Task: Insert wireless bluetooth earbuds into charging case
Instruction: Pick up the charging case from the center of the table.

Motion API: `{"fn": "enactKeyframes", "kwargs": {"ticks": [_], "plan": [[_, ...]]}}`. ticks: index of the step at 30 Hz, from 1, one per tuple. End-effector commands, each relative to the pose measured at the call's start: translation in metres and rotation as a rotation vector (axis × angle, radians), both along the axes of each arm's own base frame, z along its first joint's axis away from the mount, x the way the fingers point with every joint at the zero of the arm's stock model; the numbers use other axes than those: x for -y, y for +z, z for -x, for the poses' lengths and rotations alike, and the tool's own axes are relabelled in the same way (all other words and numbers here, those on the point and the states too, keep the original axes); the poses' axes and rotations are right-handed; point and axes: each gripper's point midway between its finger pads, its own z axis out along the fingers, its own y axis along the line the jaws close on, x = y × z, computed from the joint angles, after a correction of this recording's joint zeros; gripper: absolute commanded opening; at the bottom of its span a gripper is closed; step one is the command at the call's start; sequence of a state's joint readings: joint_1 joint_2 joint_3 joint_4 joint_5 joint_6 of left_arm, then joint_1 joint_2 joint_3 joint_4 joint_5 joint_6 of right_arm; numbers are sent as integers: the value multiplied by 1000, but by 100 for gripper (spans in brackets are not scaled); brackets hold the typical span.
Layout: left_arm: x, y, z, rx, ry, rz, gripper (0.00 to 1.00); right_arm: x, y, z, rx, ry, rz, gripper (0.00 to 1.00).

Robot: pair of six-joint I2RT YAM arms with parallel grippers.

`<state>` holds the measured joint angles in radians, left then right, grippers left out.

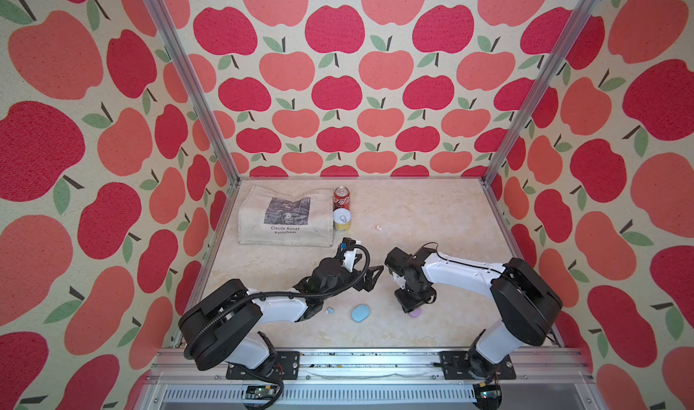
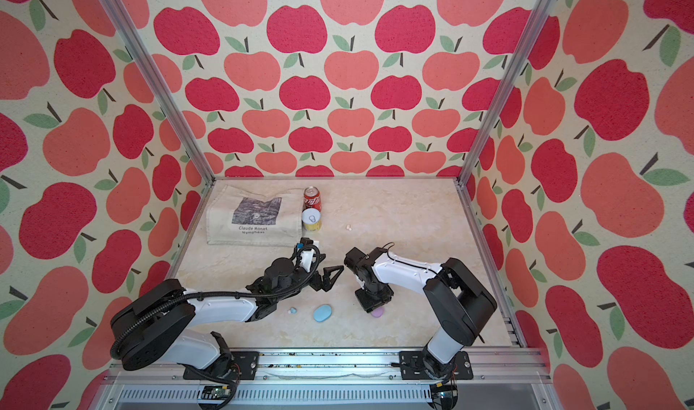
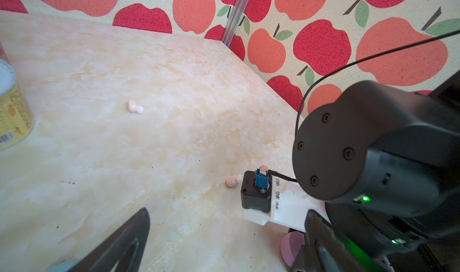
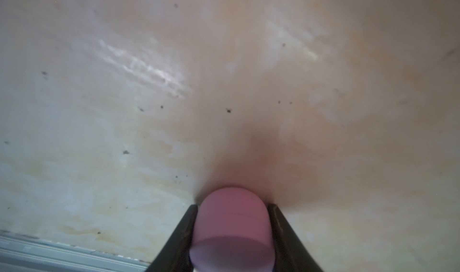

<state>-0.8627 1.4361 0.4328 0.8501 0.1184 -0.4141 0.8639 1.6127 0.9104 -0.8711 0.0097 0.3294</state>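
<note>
The right jaws pinch both sides of the purple case (image 4: 231, 233) near the bench's (image 1: 432, 216) front edge; the left jaws gape wide, holding nothing. One blue case (image 1: 361, 312), two pink earbuds (image 3: 134, 107) (image 3: 232, 181) and one blue earbud (image 1: 330, 310) show.

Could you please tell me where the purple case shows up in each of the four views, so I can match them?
Top view: the purple case sits near the front, half under the right hand.
Top view: same spot, right of the blue case.
Left wrist: peeking out beneath the right arm's white mount.
Right wrist: up close, between the hand's fingers.
Shared landmark: the right hand.
</note>
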Motion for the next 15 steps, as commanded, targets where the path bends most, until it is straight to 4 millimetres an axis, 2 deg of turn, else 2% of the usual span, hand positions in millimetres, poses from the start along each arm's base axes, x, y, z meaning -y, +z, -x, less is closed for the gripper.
{"fn": "enactKeyframes", "kwargs": {"ticks": [1,4,7,11,15], "plan": [[-4,18,-3,33,28,46,99,2,14,3,23,-57,-18,33],[-12,18,-8,12,78,55,99,-4,35,-10,73,-102,-93,33],[-18,14,-14,-40,116,58,99,5,58,-32,106,-189,-165,33],[-11,20,-10,-9,53,96,99,43,79,-69,146,-327,-222,33],[-8,20,-10,25,11,137,99,92,82,-102,201,-409,-166,33]]}}
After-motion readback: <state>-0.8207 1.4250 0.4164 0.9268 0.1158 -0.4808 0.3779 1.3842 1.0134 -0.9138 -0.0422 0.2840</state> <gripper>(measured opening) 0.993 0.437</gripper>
